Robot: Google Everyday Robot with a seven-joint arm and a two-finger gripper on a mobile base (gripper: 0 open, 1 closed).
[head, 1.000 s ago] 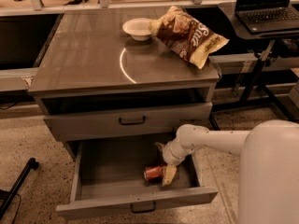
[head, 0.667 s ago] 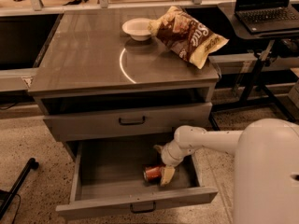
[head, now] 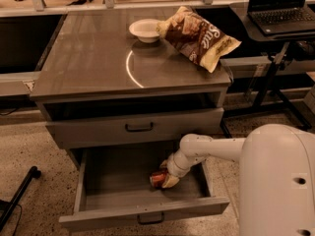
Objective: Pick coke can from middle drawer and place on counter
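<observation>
The coke can [head: 157, 179], red with a silver end, lies on its side on the floor of the open middle drawer [head: 113, 181], right of centre. My gripper [head: 166, 177] reaches down into the drawer from the right and is right at the can, touching or enclosing its right end. My white arm [head: 211, 149] crosses over the drawer's right wall. The counter [head: 93, 63] is the glossy grey-brown cabinet top above, with a curved white reflection.
A brown-and-cream chip bag [head: 197, 36] and a white bowl [head: 145, 29] sit at the counter's back right. The closed drawer front [head: 138, 127] hangs just above the arm. A laptop desk [head: 280, 14] stands at right, and a black stand leg [head: 17, 195] at lower left.
</observation>
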